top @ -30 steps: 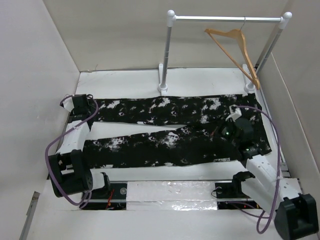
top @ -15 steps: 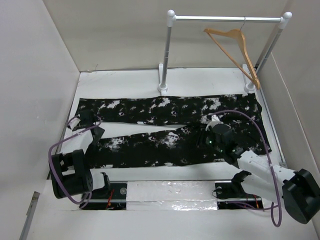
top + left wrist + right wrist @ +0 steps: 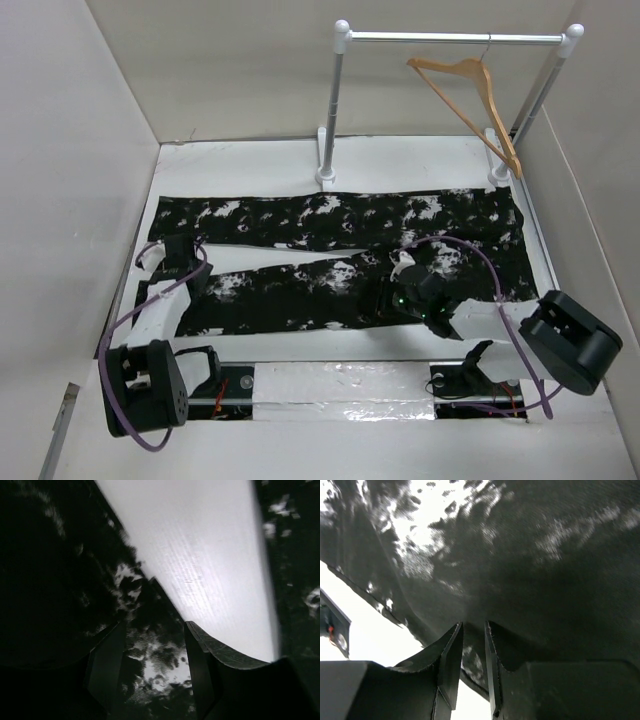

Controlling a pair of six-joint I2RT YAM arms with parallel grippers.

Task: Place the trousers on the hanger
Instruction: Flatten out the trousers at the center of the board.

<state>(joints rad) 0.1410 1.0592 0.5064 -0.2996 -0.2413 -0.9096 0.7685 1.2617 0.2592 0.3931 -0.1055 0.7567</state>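
The trousers (image 3: 330,215), black with white splatter, lie flat across the table, waist to the right and both legs running left. The wooden hanger (image 3: 470,85) hangs by its hook from the rack's rail at the back right, far from both arms. My left gripper (image 3: 190,268) is low over the left end of the near leg. In the left wrist view it (image 3: 154,630) is open, with splattered fabric showing between the fingers (image 3: 107,665). My right gripper (image 3: 382,298) hovers over the near leg's front edge near the crotch. Its jaws (image 3: 474,625) stand narrowly apart above the trousers (image 3: 530,555).
The white and silver rack (image 3: 340,100) stands at the back of the table (image 3: 400,155), its two feet just beyond the trousers. Side walls close in on the left and right. A strip of bare table (image 3: 200,555) runs between the two legs.
The left gripper came back from the far leg's cuff to the near leg's left end. The right gripper slid left along the near leg and its jaws parted.
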